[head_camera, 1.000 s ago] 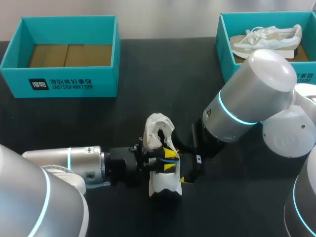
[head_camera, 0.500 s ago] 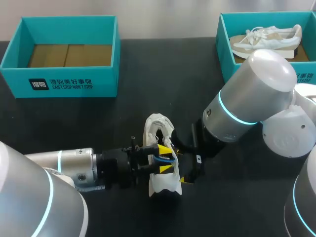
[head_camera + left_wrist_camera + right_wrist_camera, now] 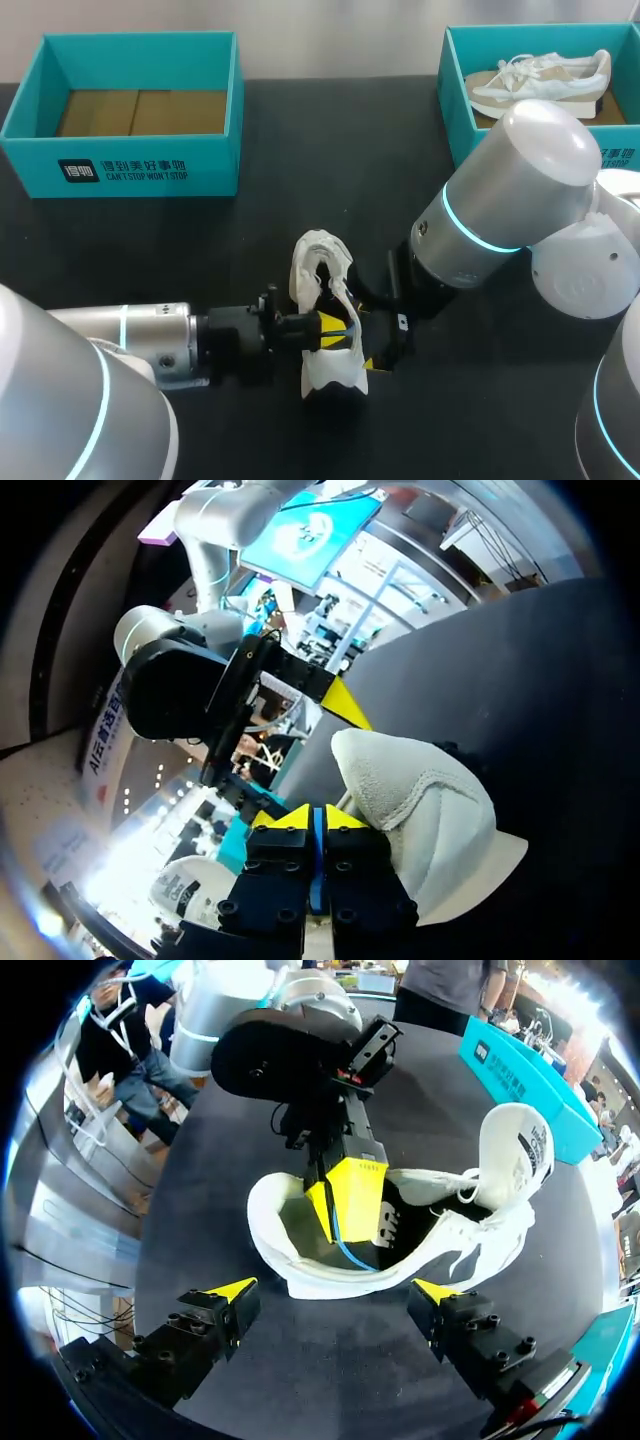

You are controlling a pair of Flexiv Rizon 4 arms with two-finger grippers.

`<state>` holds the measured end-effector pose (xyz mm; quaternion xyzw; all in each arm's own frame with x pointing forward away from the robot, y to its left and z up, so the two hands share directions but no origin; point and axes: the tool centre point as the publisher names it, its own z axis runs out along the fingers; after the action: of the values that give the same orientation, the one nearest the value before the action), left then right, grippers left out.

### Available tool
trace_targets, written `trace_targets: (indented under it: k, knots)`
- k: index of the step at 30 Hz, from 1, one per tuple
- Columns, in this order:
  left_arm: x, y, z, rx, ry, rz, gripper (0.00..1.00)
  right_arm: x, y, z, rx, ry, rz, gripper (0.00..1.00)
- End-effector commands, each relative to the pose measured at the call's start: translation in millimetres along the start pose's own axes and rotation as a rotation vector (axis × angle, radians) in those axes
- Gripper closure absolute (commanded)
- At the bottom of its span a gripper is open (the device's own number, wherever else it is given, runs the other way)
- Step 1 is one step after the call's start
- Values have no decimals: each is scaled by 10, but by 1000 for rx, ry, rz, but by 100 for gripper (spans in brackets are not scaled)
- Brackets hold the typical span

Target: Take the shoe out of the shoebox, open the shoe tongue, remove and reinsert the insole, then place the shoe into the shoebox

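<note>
A white shoe (image 3: 328,376) stands upright in the middle of the black table, its opening facing up. My left gripper (image 3: 332,330) comes in from the left with its yellow tips inside that opening. The tips are pressed together on a thin blue insole (image 3: 346,1250) seen edge-on, which also shows as a blue strip (image 3: 317,845) between the tips. The left wrist view has the shoe (image 3: 425,815) beside the left gripper (image 3: 317,818). My right gripper (image 3: 335,1290) stands wide open just short of the shoe (image 3: 510,1160), holding nothing; in the head view only one yellow fingertip (image 3: 372,362) shows under its arm.
An empty teal shoebox (image 3: 140,165) stands at the back left. Another teal box (image 3: 455,115) at the back right holds a second light shoe (image 3: 540,78). My right arm's big elbow (image 3: 510,190) hangs over the table right of the shoe.
My left gripper drew back a little, spread its fingers at the shoe's opening, then shut them on the blue insole. The right arm and the shoe kept still.
</note>
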<state>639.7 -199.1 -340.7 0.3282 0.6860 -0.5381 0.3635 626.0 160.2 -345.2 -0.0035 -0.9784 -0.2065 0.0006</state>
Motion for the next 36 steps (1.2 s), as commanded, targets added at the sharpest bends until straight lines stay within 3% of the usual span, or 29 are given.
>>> trace_targets:
  k: [1,4,7,8,9,11,12,15,17,20,24,30,32,36]
  knots:
    - [54,148,174,-18,17,20,100,12,-6,2,-1,-2,0,0]
    - [70,200,193,-31,19,4,100,12,-6,2,-1,-2,0,0]
    - [9,119,149,-19,-2,-12,100,12,-6,2,-1,-2,0,0]
    - [-7,90,130,-19,-1,-11,91,12,-6,2,-1,-2,0,0]
    - [-27,59,113,-17,-1,-11,64,12,-6,2,-1,-2,0,0]
    - [-68,18,74,-17,-2,-11,49,12,-6,2,-1,-2,0,0]
    - [-90,-1,55,-17,-3,-11,33,12,-6,2,-1,-2,0,0]
    - [-160,-61,5,-13,-19,-20,24,12,-6,2,-1,-2,0,0]
    - [-186,-91,-24,-10,-29,-33,24,12,-6,2,-1,-2,0,0]
    - [-204,-135,-63,-4,-25,-48,33,12,-6,2,-1,-2,0,0]
    - [-216,-187,-126,-5,-14,-63,24,12,-6,2,-1,-2,0,0]
    - [-295,-231,-201,-8,-22,-81,27,12,-6,2,-1,-2,0,0]
    - [-336,-215,-197,-17,-18,-80,38,12,-6,2,-1,-2,0,0]
    - [-383,-193,-183,-26,-9,-83,42,12,-6,2,-1,-2,0,0]
